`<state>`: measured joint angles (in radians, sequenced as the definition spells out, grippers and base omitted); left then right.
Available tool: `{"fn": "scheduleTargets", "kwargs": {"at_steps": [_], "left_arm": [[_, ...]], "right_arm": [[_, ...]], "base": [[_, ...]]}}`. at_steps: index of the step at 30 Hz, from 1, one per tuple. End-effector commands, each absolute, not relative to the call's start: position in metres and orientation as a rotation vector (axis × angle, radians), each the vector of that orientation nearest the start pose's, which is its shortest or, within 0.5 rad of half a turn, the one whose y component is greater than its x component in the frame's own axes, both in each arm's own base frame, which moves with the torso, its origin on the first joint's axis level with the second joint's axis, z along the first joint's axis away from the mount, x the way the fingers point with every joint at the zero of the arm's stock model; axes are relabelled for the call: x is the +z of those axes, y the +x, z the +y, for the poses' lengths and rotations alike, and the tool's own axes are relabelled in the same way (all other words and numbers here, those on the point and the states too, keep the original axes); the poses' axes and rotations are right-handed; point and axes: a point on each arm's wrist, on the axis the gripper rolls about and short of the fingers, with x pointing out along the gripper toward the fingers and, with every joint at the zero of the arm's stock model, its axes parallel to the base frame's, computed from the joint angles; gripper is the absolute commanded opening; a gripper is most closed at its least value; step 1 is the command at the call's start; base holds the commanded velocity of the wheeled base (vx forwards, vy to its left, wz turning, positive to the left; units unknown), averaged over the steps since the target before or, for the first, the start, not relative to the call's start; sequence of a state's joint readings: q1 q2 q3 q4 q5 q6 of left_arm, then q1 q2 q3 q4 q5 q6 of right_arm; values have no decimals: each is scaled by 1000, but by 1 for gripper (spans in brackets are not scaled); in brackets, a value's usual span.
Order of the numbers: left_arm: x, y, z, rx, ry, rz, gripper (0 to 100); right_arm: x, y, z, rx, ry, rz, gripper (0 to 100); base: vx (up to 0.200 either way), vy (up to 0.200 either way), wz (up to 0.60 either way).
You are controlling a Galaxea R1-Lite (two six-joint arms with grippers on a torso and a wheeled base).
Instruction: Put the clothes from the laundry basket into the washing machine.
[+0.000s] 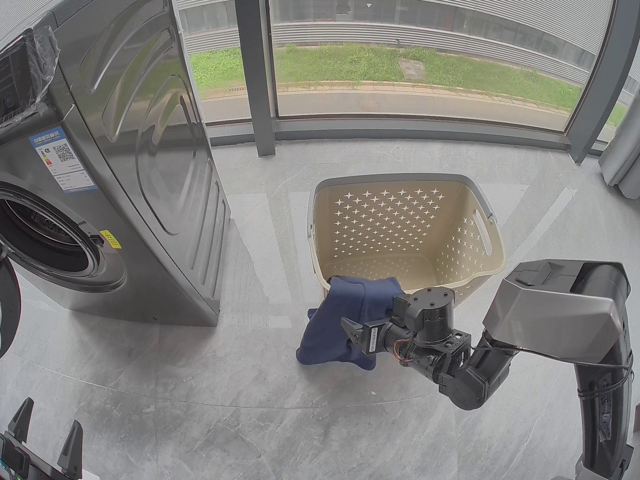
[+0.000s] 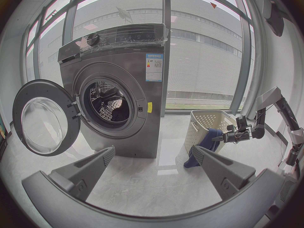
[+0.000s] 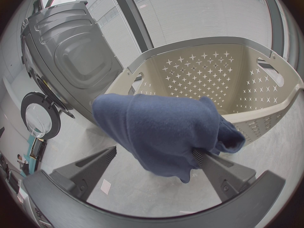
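A dark blue garment is draped over the near left corner of the cream laundry basket and hangs down toward the floor outside it. My right gripper is open right at this garment; in the right wrist view the cloth lies over one finger, while the other finger stands clear. The basket holds nothing else that I can see. The grey washing machine stands to the left with its round door swung open and something dark in the drum. My left gripper is open, low at the near left.
Bare grey tiled floor lies between the basket and the washer. Tall windows with dark frames stand behind both. A grey curtain hangs at the far right.
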<state>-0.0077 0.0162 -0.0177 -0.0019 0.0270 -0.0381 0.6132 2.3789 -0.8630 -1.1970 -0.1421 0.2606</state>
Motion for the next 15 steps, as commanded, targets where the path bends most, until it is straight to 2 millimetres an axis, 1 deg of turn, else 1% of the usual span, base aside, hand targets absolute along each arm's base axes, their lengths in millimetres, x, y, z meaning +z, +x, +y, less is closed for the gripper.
{"fn": "scheduleTargets", "kwargs": {"at_steps": [1,8,12,13,15], "left_arm": [[76,-23,1,20,-38,1,100],[76,-22,1,20,-38,3,100],[76,-23,1,20,-38,0,100],[76,-22,1,20,-38,3,100],[76,-22,1,20,-38,1,100]], "right_arm": [[-1,334,229,423,136,350,0],[0,335,230,426,143,337,0],[3,329,230,434,141,343,0],[6,327,230,438,142,340,0],[21,321,227,446,152,315,0]], "base": [[0,0,0],[0,0,0],[0,0,0],[0,0,0],[0,0,0]]}}
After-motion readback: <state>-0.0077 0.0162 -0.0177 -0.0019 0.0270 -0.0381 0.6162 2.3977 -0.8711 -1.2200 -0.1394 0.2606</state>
